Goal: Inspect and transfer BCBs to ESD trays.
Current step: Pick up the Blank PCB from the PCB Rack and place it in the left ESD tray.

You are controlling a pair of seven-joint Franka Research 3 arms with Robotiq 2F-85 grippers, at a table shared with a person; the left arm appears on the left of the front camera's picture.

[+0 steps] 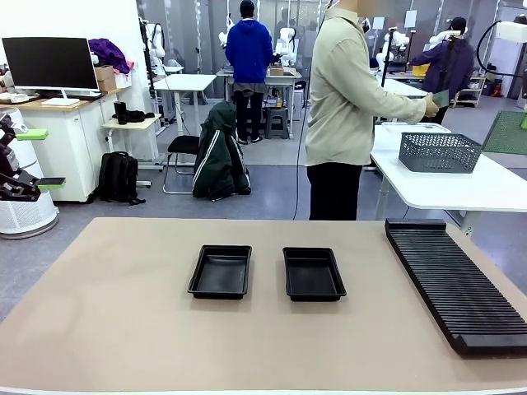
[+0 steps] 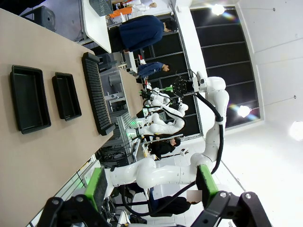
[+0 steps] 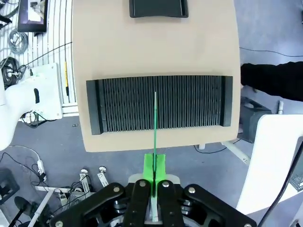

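Two empty black ESD trays (image 1: 220,271) (image 1: 313,273) lie side by side mid-table. My right gripper (image 3: 154,166) is shut on a green BCB (image 3: 155,124), seen edge-on as a thin line high above the ribbed rack. In the front view that BCB (image 1: 506,132) shows at the right edge, above table height. My left gripper (image 1: 39,159) hangs at the far left, off the table, open with nothing between its green pads (image 2: 94,187). Its wrist view shows both ESD trays (image 2: 29,98) (image 2: 66,96) far off. One tray (image 3: 158,8) lies beyond the rack in the right wrist view.
A long ribbed black rack (image 1: 453,284) lies along the table's right side. Behind it a white table carries a grey mesh basket (image 1: 439,151). A person (image 1: 346,107) stands at the far side, turned toward that table, a hand (image 1: 431,105) holding something small and dark green.
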